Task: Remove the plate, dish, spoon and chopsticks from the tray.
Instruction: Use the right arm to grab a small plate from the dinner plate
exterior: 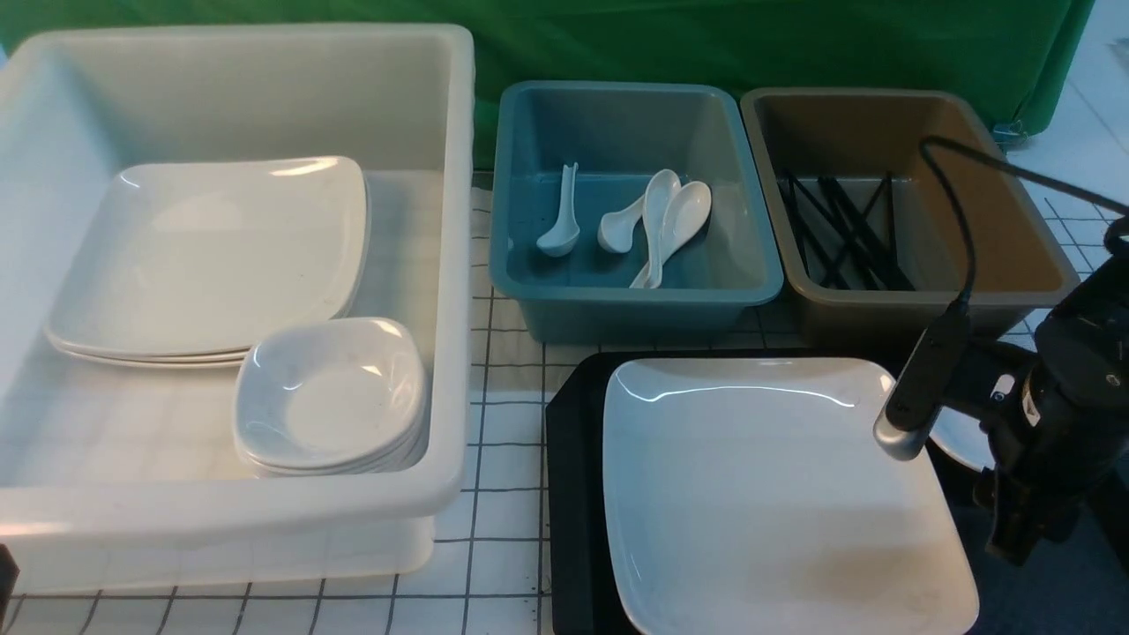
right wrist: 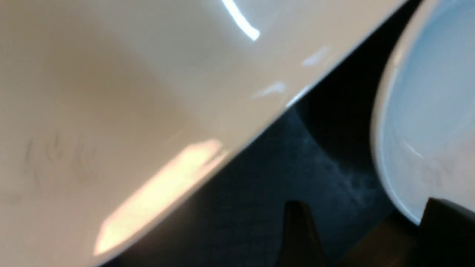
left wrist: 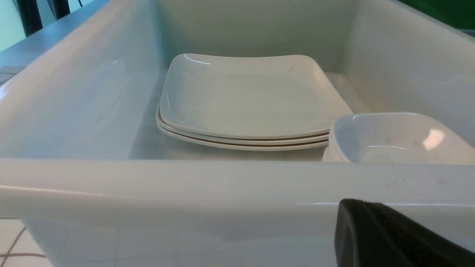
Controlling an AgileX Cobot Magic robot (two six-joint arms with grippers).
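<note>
Plainly the right gripper (right wrist: 365, 230), fingers spread and empty, sits low over the tray (exterior: 573, 494) between the plate (exterior: 776, 494) on its left and the dish (exterior: 957, 445) just right, so the right arm is nearer; the left gripper (left wrist: 389, 241) is clenched on nothing, while the white tub (exterior: 265, 520) at left holds stacked plates (exterior: 212, 256) and small dishes (exterior: 331, 397).

The plate (exterior: 776, 494) lies on the tray (exterior: 573, 494) at the near edge of the desk (exterior: 507, 423); a white tub (exterior: 265, 529) fills the left edge.
</note>
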